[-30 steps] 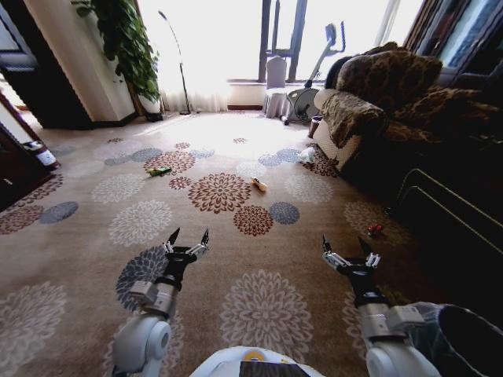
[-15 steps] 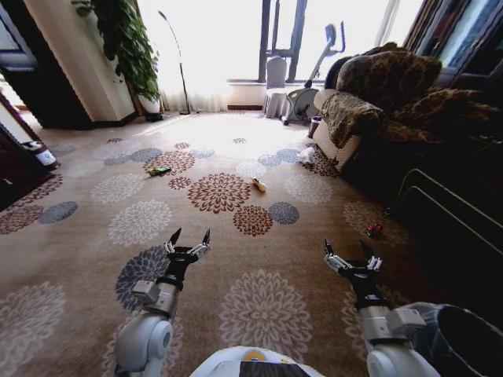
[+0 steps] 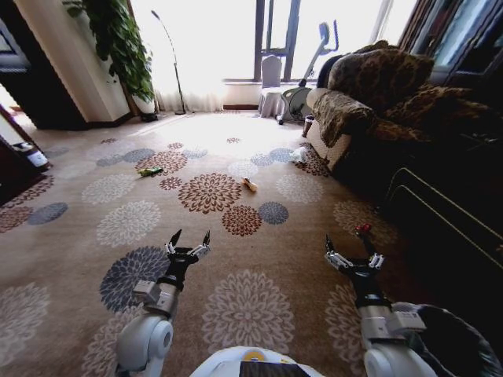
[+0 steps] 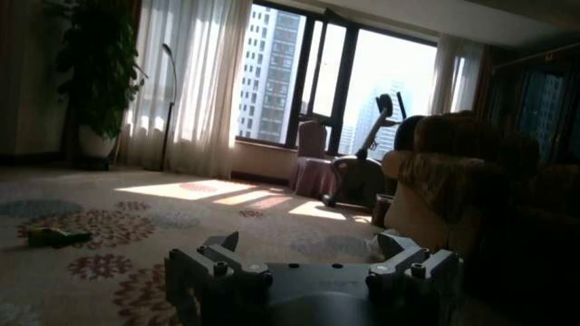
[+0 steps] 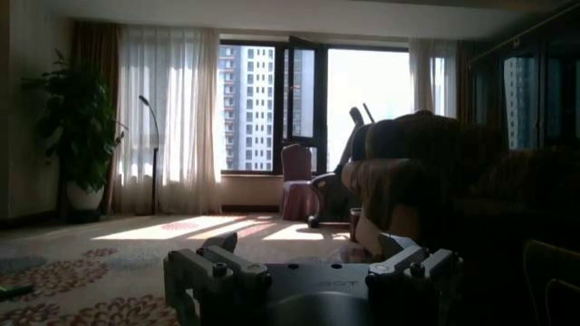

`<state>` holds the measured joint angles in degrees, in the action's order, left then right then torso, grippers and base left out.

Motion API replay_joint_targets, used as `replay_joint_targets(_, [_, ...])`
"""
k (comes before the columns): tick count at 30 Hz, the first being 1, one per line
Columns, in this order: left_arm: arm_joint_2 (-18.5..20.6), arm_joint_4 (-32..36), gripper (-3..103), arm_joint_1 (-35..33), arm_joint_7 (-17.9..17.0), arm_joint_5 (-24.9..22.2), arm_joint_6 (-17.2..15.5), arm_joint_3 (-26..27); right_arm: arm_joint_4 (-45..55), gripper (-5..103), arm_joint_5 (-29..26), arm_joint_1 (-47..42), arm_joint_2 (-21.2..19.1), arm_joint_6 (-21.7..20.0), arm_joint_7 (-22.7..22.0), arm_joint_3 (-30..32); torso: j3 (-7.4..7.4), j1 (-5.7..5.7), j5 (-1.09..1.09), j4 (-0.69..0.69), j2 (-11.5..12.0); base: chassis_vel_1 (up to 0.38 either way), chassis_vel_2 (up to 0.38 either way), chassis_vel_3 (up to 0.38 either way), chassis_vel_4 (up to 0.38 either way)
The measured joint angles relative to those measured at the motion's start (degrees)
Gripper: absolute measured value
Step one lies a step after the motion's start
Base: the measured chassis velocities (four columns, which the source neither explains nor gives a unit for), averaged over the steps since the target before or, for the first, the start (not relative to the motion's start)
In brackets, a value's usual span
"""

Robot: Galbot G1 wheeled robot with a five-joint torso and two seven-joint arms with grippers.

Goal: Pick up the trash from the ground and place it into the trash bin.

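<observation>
Litter lies scattered on the patterned carpet: a red can (image 3: pixel 362 229) near the dark cabinet, a yellowish piece (image 3: pixel 250 184) in the middle, a green piece (image 3: pixel 149 170) (image 4: pixel 54 236) farther left, and a white bag (image 3: pixel 299 155) by the sofa's foot. The trash bin (image 3: pixel 448 342), dark with a pale liner, stands at my lower right beside the right arm. My left gripper (image 3: pixel 189 239) (image 4: pixel 313 243) is open and holds nothing, raised over the carpet. My right gripper (image 3: pixel 350 245) (image 5: pixel 313 243) is open too, with the red can just beyond its tip.
A patterned sofa (image 3: pixel 369 94) and a dark cabinet (image 3: pixel 448 212) line the right side. An exercise bike (image 3: pixel 302 86) and a covered chair (image 3: pixel 271 78) stand by the window. A potted plant (image 3: pixel 118 47) and a floor lamp (image 3: pixel 169 59) stand at the back left.
The whole picture has shifted left, so the camera has moved; the red can now appears closer to the right gripper. Both arms keep their raised, open pose.
</observation>
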<state>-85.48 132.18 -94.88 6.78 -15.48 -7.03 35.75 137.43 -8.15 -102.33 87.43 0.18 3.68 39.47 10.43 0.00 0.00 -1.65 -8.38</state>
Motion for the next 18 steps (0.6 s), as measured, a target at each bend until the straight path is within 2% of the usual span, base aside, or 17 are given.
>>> replay_joint_targets(5, [-0.1,-0.1,100,0.3,0.0,0.0,0.0,0.1,0.0,100,-0.4,0.1,-0.2,-0.2,0.0,0.1,0.00,0.00,0.00,0.00,0.0,0.038,0.000,-0.036,0.011])
replay_joint_targets(10, [-0.1,-0.2,100,0.4,0.0,0.0,0.0,0.1,-0.1,100,-0.4,0.3,-0.3,-0.3,0.0,0.2,0.00,0.00,0.00,0.00,0.0,0.040,-0.108,-0.025,0.121])
replay_joint_targets(18, [-0.1,-0.3,100,0.4,0.0,-0.1,-0.1,0.1,-0.1,100,-0.5,0.4,-0.6,-0.5,0.0,0.2,0.00,0.00,0.02,0.01,0.0,0.120,-0.253,-0.117,0.246])
